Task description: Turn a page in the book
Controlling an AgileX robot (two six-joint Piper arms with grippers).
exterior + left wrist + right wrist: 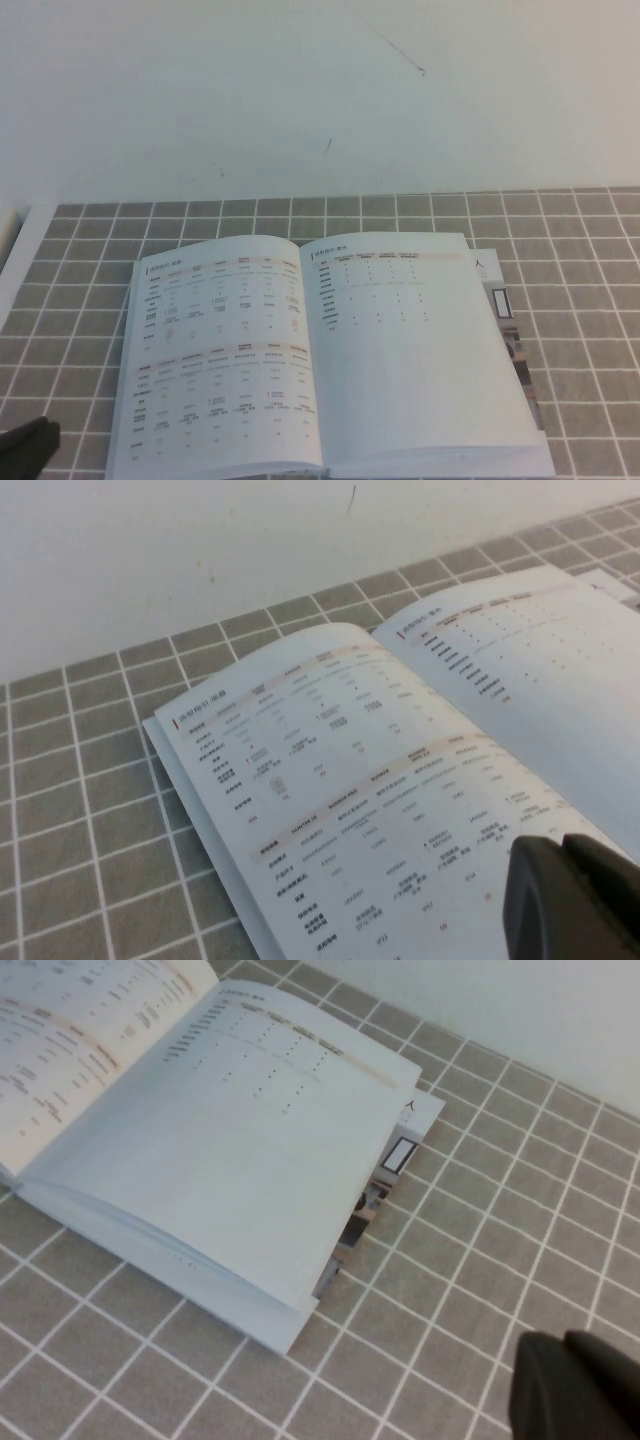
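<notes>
Our right tool [575, 1385] hung closed and empty over bare tiles just off the book's outer right corner, out of the high view altogether. Our left tool [570, 895] sat low at the near left, its dark tip over bare tiles just left of the book's lower left edge; we could not tell whether it was open or closed.

The book [330, 360] lay open and flat on the table [590, 300], a grey tiled surface with white grout lines, in front of a plain white wall [300, 90]. Its pages were thin white sheets with a slight sheen, printed with small tables. The page [410, 350] on the right, mostly blank below a short table, arched gently up from the spine and sat on a thick stack of leaves. A printed sheet with dark photos [375, 1205] poked out from under its right edge.

We judged the page light, limp and slippery: it would bend rather than lift as a board, and neighbouring leaves might cling and come up together. The free outer edge, probably near the lower right corner, looked the best hold, since the stack there stood slightly fanned. A closed tool pressing and dragging inward might buckle one leaf up enough to catch. The book itself seemed heavy enough to stay put.
</notes>
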